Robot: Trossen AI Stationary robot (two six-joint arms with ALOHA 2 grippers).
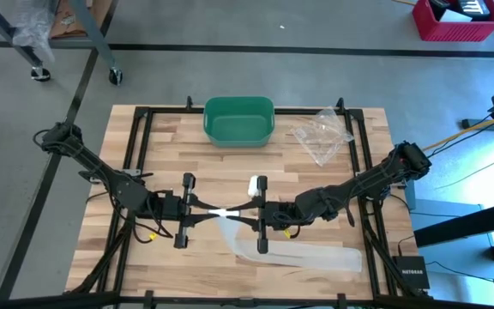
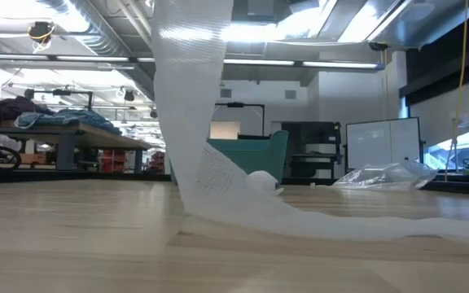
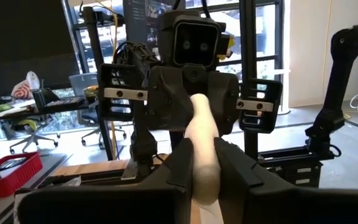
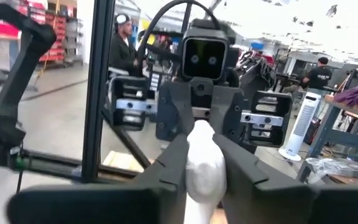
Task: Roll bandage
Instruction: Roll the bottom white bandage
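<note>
**Bandage Held Between Both Grippers Above the Table Centre**

Bandage [image 2: 187, 98] fabric is hanging closest to the low camera, dropping as a wide, limp white strip from above the frame and trailing away across the wooden table [image 1: 161, 142].

Table: the slatted worktop is carrying everything else. A green bin [image 1: 239, 120] is standing at the far edge, well apart from the grippers, and a clear plastic bag [image 1: 322, 134] is lying just beside it toward the right arm.

Bandage: the loose tail [image 1: 303, 253] is running along the near part of the table under the right arm, then rising to a rolled section suspended between the two grippers. The material appears light, soft and finely woven; it is folding under its own weight, so it will likely sag, twist and slip if held loosely. The rolled core looks like the firmest part and the best place to take hold; the free tail offers little to grip.

Left gripper [image 1: 206, 211]: its fingers are clamped on one end of the rolled section, as the left wrist view is showing [image 3: 202, 163].

Right gripper [image 1: 240, 211]: it is facing the left gripper, nearly touching it, with its fingers opening at the opposite end of the roll [image 4: 205, 167].

Judgement: rolling is under way, with much of the tail not yet wound.
</note>
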